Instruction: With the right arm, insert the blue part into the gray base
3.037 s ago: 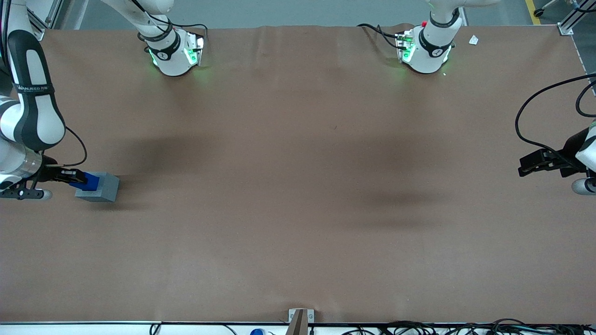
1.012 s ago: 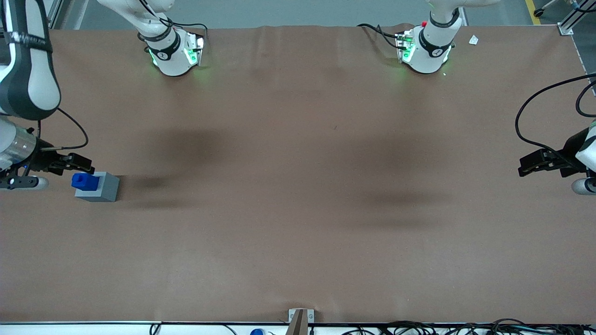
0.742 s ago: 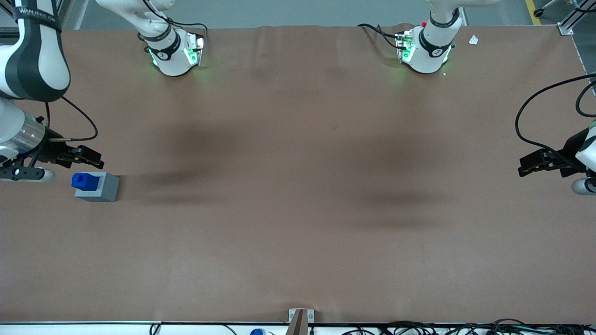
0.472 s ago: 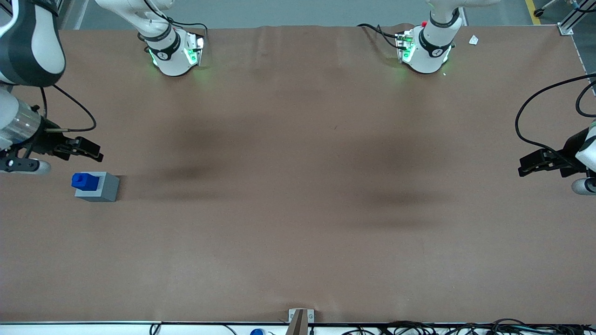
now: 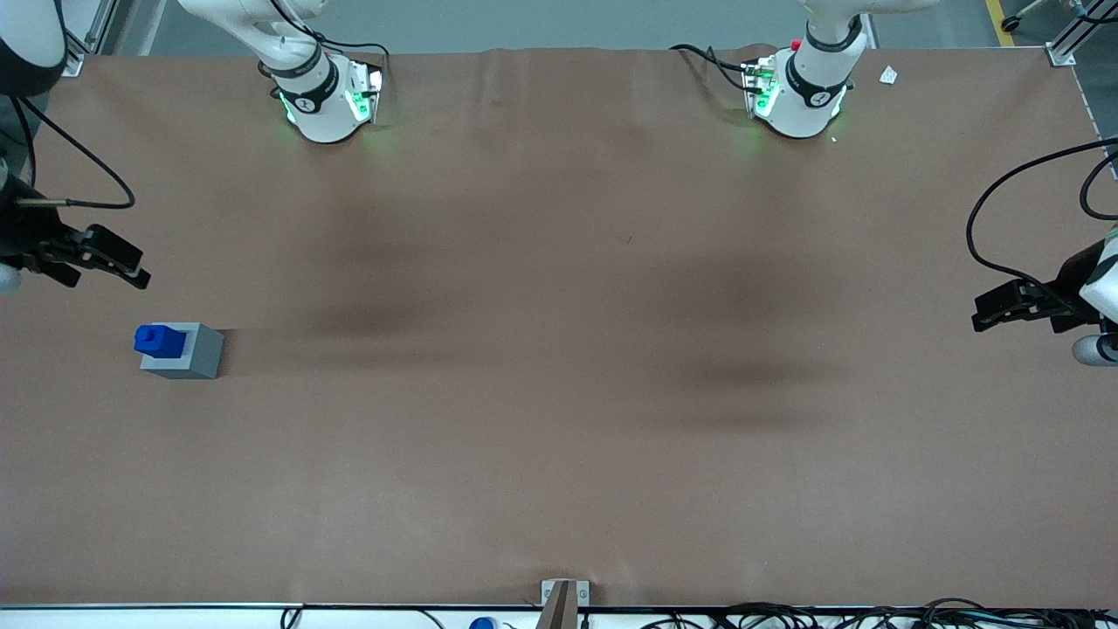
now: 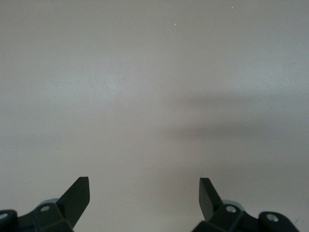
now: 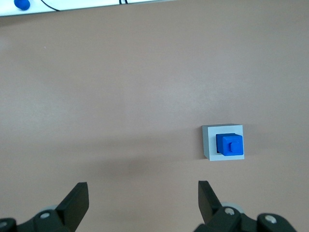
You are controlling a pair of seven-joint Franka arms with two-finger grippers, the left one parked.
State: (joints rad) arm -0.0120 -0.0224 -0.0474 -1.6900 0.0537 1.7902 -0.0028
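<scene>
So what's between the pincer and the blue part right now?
Only bare table, seen from the front: the open pincer is clear of the blue part.

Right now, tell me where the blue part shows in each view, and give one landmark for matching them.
Front view: the blue part sits in the gray base, toward the working arm's end of the table; the gripper, open, hangs apart from both.
Right wrist view: blue part seated in the gray base.
Left wrist view: not in it.
Shared landmark: the gray base.
</scene>
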